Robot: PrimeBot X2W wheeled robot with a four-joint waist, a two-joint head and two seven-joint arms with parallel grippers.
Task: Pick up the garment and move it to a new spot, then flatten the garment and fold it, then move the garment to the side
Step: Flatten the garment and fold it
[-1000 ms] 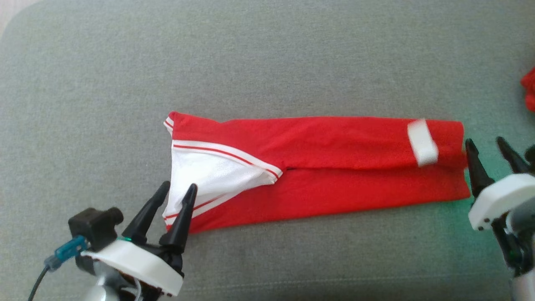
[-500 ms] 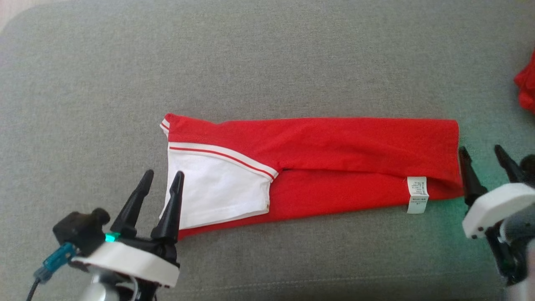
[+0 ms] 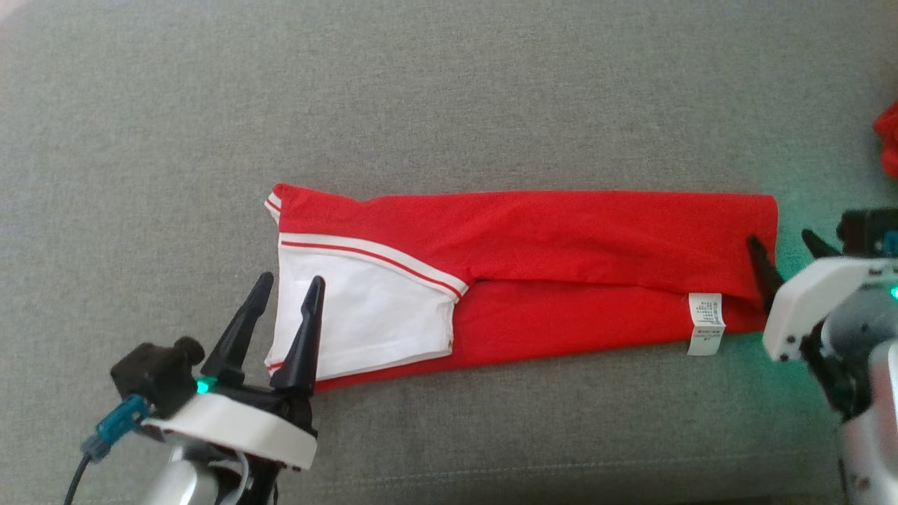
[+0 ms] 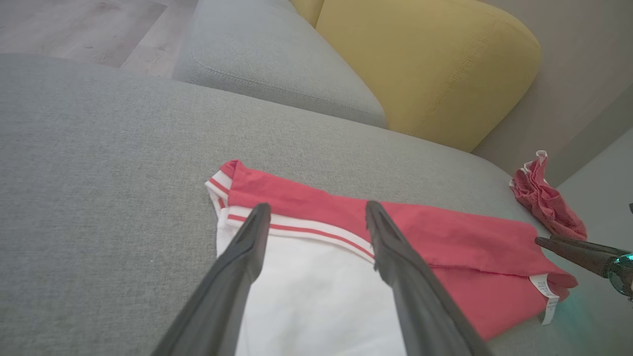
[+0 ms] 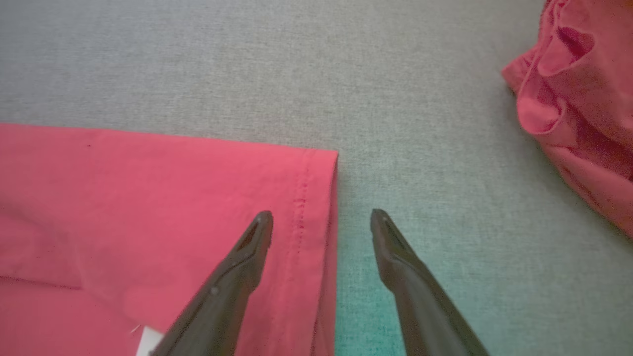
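1. Check the left gripper (image 3: pixel 292 279), at 7 o'clock in the head view. Its fingers are spread and hold nothing. The tips sit over the near-left corner of the garment (image 3: pixel 561 280), above the white panel (image 3: pixel 358 315). You cannot tell whether they touch the cloth.

2. Check the right gripper (image 3: pixel 779 237), at 3 o'clock. Its fingers are also spread and empty. One finger lies over the red hem and the other over the bare cushion (image 3: pixel 449 105), so the hem edge runs between them.

3. Read the placement. Each gripper stands at one end of the garment, which suggests that both ends are to be taken together for the next fold.

4. Locate the garment. It lies flat on the cushion as a long strip running from 9 o'clock to 3 o'clock. It is already folded lengthwise, and the upper layer's edge runs along the middle. The label (image 3: pixel 706 322) pokes out at the near edge, toward 4 o'clock, just beside the right gripper.

5. Note the far items. A crumpled cloth (image 3: pixel 887 144) lies at 2 o'clock, well apart from the garment. In the left wrist view, a yellow pillow (image 4: pixel 430 64) stands beyond, at 1 o'clock.
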